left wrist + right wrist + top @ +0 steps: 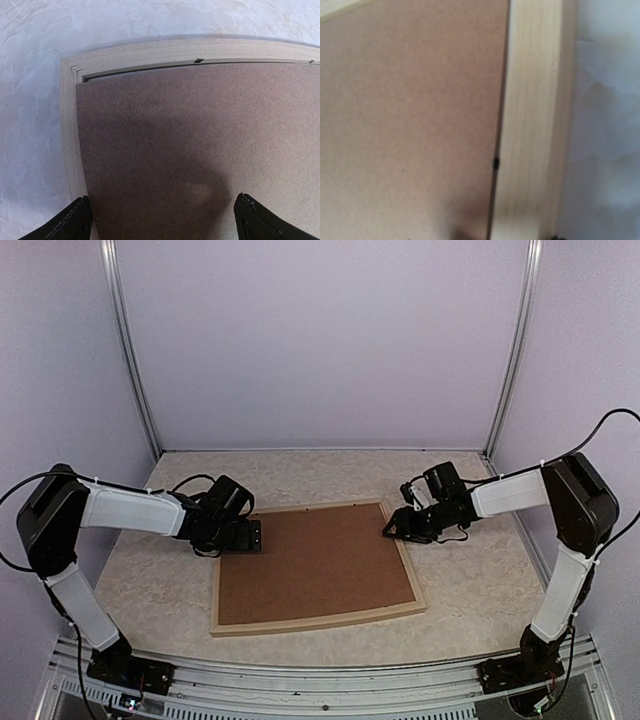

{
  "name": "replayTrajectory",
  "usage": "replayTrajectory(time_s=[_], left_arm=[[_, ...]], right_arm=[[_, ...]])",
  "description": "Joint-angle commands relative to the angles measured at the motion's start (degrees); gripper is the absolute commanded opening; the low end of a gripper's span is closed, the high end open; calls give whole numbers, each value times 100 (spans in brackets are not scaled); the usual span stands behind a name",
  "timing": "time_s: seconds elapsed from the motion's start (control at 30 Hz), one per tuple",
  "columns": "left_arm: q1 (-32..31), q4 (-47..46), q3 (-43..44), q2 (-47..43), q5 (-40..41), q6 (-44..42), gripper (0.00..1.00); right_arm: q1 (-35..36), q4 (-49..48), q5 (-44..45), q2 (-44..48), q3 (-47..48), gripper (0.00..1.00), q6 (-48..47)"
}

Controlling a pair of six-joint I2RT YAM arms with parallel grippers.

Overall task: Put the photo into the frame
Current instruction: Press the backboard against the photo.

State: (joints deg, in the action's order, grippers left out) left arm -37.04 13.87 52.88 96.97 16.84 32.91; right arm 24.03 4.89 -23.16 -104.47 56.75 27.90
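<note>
So the frame [320, 621] is lying face down in the middle of the table [480, 590], with the brown backing board [315, 560] not yet fully in its recess. That's probably why all we get is hardboard. The photo isn't visible in any view. Our guess is it's sandwiched under the board, but we can't confirm that.

The left gripper [256, 537] sits at about 10 o'clock on the frame, low over the board's edge. Its fingers [70, 222] are spread wide with nothing between them, so it's released. It looks placed to press or steady that side.

The right gripper [392, 530] is at around 2 o'clock, right by the far corner. Its wrist view is just blurry wood rail and board, but the gripper is partly open, not clenched.

One arm on each side makes sense for keeping the frame from sliding.
</note>
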Motion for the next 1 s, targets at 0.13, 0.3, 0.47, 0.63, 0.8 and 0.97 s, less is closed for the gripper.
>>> replayTrajectory(time_s=[0.13,0.3,0.47,0.63,0.8,0.97], left_arm=[[-42,-399,165,188,-257,-250,98],[-160,-446,293,312,-266,-356,98],[-353,-472,427,417,-278,-385,98],[-541,-371,496,495,-165,-207,98],[-646,26,665,505,507,-129,99],[-746,276,857,364,943,-237,99]], right_arm=[[-50,12,-309,-240,217,58,-231],[-36,-64,-537,-319,223,57,-289],[37,-67,-651,-408,287,56,-344],[84,-67,-643,-462,286,56,-342],[90,11,-541,-424,293,56,-364],[86,65,-488,-408,278,56,-366]])
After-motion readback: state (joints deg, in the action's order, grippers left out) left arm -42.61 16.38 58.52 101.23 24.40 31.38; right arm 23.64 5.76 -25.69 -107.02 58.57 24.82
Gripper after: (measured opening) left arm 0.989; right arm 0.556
